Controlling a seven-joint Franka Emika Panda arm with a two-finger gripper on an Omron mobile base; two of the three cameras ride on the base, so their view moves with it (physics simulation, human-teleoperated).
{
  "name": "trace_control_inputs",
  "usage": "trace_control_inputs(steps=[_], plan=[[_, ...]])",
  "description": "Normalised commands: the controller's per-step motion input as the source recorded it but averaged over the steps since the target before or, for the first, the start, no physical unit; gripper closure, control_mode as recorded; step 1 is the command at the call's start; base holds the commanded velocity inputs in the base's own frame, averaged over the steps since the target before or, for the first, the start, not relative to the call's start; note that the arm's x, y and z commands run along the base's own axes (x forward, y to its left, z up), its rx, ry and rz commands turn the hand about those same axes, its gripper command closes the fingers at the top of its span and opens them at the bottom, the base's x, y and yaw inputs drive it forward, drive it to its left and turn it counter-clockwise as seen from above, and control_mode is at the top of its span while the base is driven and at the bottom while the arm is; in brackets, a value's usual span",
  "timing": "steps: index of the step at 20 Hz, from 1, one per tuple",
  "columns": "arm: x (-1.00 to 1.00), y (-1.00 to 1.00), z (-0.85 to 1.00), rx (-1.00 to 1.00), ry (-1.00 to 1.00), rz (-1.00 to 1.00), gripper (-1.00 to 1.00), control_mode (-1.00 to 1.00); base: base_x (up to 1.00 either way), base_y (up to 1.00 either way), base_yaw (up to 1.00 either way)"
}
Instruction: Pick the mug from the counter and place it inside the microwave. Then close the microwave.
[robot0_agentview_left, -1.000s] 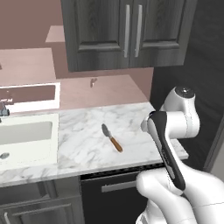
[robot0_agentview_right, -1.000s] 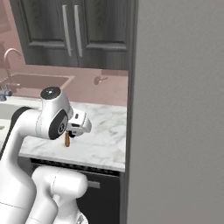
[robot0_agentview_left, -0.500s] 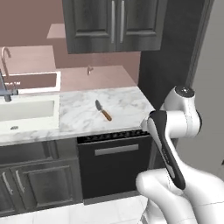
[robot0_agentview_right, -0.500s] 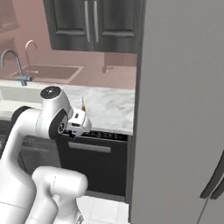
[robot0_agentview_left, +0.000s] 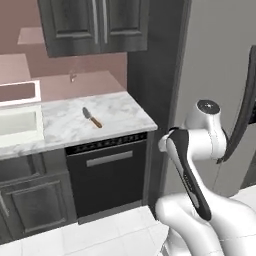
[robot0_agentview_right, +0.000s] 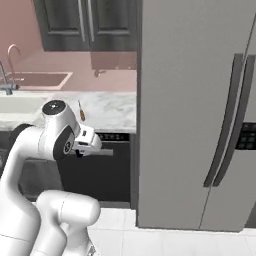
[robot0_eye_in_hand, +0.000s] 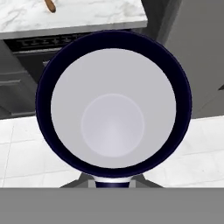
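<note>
One mug sat right against the hand camera, its dark blue rim and pale grey inside facing the lens, which I took to mean the gripper was closed on it and carrying it. The counter lay off to the side with a knife on it, and the grey fridge stood ahead. The carry step seemed under way; next, the microwave had to be brought within reach and the mug set on its turntable.
</note>
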Motion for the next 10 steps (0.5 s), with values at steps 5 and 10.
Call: trace_control_inputs(steps=[5, 10], plan=[[0.0, 0.0, 0.0, 0.0, 0.0, 0.0, 1.0, 1.0, -0.18, 0.0, -0.7], [0.0, 0.0, 0.0, 0.0, 0.0, 0.0, 1.0, 1.0, -0.18, 0.0, -0.72]])
